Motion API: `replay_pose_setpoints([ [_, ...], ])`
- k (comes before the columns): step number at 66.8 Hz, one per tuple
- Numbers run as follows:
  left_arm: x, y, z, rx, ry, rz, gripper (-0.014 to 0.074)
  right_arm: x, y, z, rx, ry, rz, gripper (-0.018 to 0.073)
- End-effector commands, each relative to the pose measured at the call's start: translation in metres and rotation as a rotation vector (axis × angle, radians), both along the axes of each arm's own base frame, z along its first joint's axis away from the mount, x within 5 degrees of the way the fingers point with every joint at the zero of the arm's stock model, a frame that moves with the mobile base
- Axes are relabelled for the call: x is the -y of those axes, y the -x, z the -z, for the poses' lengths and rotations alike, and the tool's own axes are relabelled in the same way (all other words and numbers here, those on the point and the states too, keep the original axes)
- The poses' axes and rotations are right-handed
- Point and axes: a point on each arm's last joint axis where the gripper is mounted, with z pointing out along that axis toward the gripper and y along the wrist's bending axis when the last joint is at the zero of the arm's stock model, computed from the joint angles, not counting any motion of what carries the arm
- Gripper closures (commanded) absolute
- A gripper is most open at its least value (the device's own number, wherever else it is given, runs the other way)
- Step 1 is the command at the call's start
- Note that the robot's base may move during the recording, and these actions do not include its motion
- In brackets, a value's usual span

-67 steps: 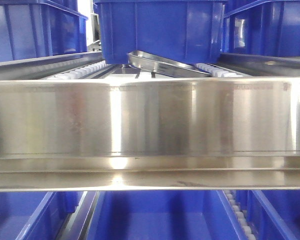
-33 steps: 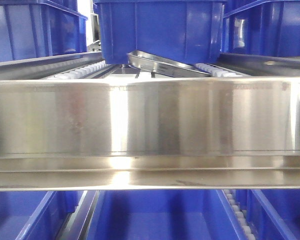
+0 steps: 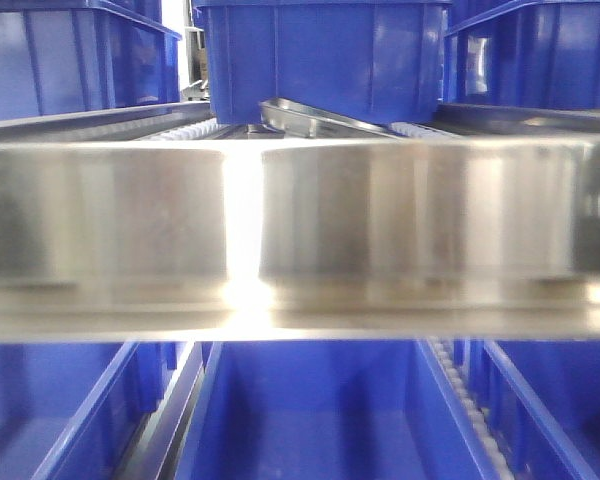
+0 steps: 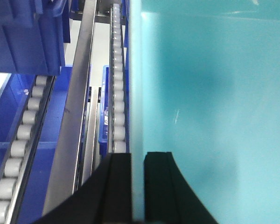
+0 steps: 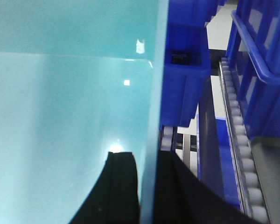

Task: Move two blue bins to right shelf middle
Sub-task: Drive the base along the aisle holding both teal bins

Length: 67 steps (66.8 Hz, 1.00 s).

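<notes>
L gripper [image 4: 136, 157]: fingers narrow, pinching left side wall of blue bin [image 4: 200, 93]. R gripper [image 5: 147, 157]: same, on right wall. Bin lies between both arms, dead ahead, roller track [image 4: 116, 93] just beside its left wall, beyond steel rail [image 3: 300, 230]. Gripped walls run fore-aft. Neither arm looks nearer.

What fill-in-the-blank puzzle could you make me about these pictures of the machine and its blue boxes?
The shelf bin in the front view is coloured ____. The left gripper has its jaws straddling a thin ____ of the held bin. The right gripper grips with ____ black fingers. Beside the held bin runs a row of small white ____.
Missing: blue; wall; two; rollers.
</notes>
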Motion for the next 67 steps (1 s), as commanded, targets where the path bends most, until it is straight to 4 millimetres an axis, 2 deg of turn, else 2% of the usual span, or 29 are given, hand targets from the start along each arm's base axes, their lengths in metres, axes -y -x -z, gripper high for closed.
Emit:
replay_pose_setpoints([
  [1, -0.0070, 0.0021, -0.0077, 0.046, -0.037, -0.027, 0.0707, 0.0085, 0.0061, -0.0150, 0.085, 0.046, 0.015, 0.0727],
  [67, -0.0070, 0.0021, -0.0077, 0.046, -0.037, -0.027, 0.0707, 0.0085, 0.0061, -0.0150, 0.085, 0.046, 0.015, 0.0727],
])
